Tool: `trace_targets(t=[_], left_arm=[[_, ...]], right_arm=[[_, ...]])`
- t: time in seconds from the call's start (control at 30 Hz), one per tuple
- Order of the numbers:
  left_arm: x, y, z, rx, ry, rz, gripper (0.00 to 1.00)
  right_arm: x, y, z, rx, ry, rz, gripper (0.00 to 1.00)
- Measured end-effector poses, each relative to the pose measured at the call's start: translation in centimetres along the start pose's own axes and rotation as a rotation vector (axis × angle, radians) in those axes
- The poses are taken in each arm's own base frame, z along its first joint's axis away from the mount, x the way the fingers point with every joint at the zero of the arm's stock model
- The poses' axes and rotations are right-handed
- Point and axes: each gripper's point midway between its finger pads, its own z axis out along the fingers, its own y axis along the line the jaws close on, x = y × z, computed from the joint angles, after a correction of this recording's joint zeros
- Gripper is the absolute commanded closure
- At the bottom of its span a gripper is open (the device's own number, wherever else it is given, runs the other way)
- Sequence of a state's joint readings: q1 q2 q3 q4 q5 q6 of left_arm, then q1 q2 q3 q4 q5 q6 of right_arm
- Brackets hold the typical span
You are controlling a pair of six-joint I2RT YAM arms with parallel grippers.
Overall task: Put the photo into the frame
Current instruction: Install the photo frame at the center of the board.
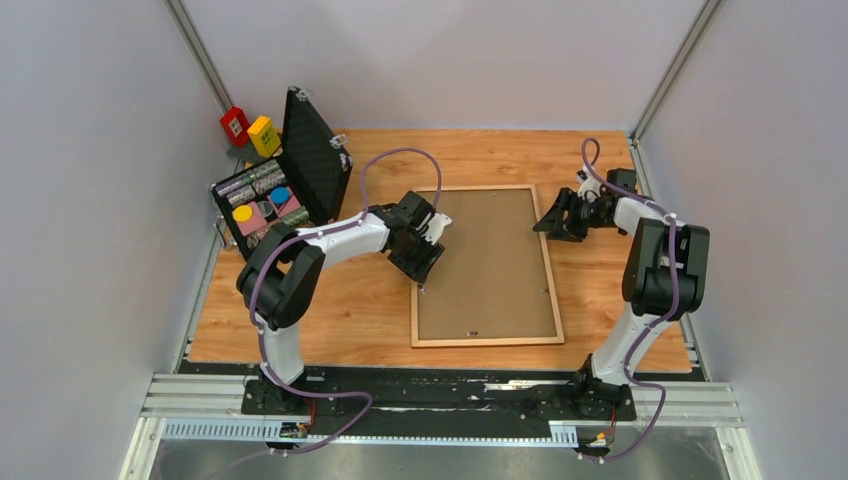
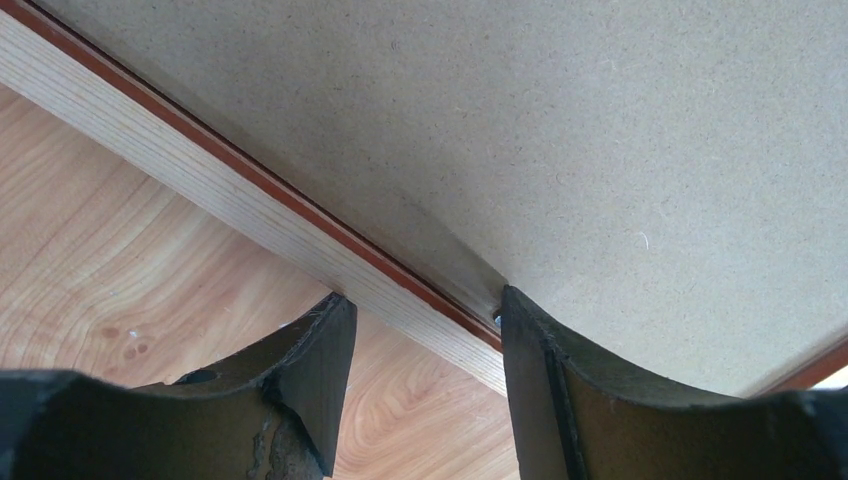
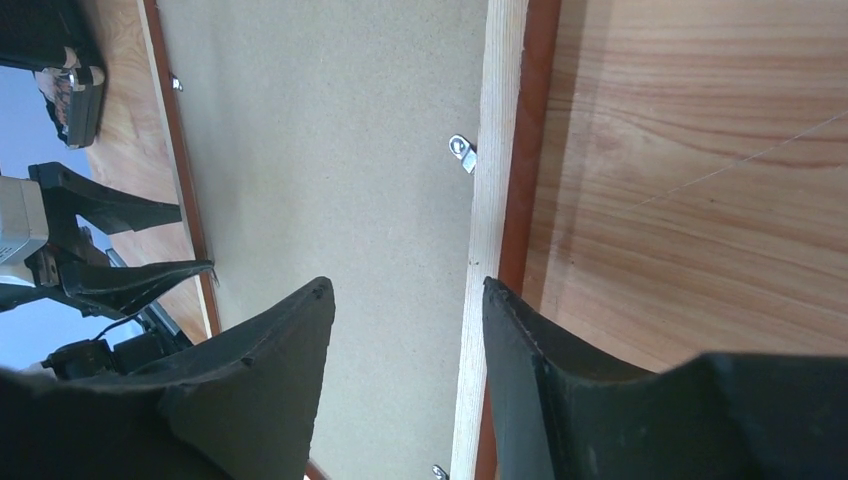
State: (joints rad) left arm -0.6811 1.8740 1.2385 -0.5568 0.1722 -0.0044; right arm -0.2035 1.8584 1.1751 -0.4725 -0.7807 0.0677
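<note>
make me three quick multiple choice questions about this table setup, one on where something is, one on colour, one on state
1. Where on the table is the black case?
A front right corner
B back left corner
C middle

2. What colours are the two small blocks behind the case?
A blue and green
B both white
C red and yellow

3. How does the frame lie?
A flat, back up, with a plain brown board filling it
B flat, front up, with a picture showing
C upright against the wall

Answers:
1 B, the top view shows it open at the far left corner.
2 C, one red and one yellow block sit side by side there.
3 A, the pale wood backs of the rails and the bare board face the camera.
</note>
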Motion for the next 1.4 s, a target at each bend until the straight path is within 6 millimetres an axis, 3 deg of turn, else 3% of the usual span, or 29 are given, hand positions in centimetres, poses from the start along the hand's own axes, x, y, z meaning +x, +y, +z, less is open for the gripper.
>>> trace_targets(t=[0.53,0.73,0.9,1.17,1.4], left_arm=[[-0.1,0.1,-0.1,0.000,0.003,0.030,0.37],[0.0,0.1,-0.2,-0.005,0.008,0.041,0.37],[0.1,0.1,-0.3,-0.010,0.018,0.046,0.36],[-0.2,0.4,-0.2,-0.020,0.034,0.066,0.21],[-0.9,0.3,0.0,-0.008,0.041,0.076,0.18]], right_arm=[[1.0,-2.4,1.5,0.173,0.040,-0.057,0.48],[1.3,-2.8,2.5,0.267,0.058,-0.117,0.67],[1.0,-3.1,2.6,0.339,0.055,-0.148,0.99],[-0.1,-3.3,2.7,0.405,0.040,-0.159,1.00],[-1.5,-3.8,2.9,0.409,0.013,-0.117,1.00]])
